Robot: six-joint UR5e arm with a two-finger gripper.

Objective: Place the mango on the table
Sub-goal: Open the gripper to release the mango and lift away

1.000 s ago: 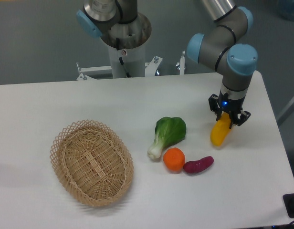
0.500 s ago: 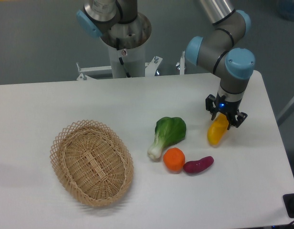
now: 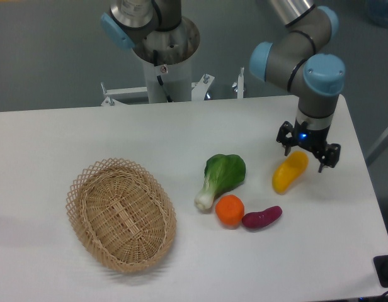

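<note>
The mango [image 3: 289, 172] lies on the white table [image 3: 87, 132], on the right side, just above the purple sweet potato [image 3: 262, 218]. The gripper [image 3: 307, 153] has let go, its fingers spread wide around the mango's far end. The basket [image 3: 121, 214] sits left

basket [image 3: 121, 216]: left on table [image 3: 49, 138]
greens [image 3: 222, 177]: centre
orange [image 3: 230, 210]: touching potato [image 3: 262, 218]
mango [image 3: 289, 172]: right, apparently under gripper [image 3: 309, 152]

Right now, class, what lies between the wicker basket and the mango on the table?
In the fixed camera view, the green bok choy lies between the basket and the mango.
</note>
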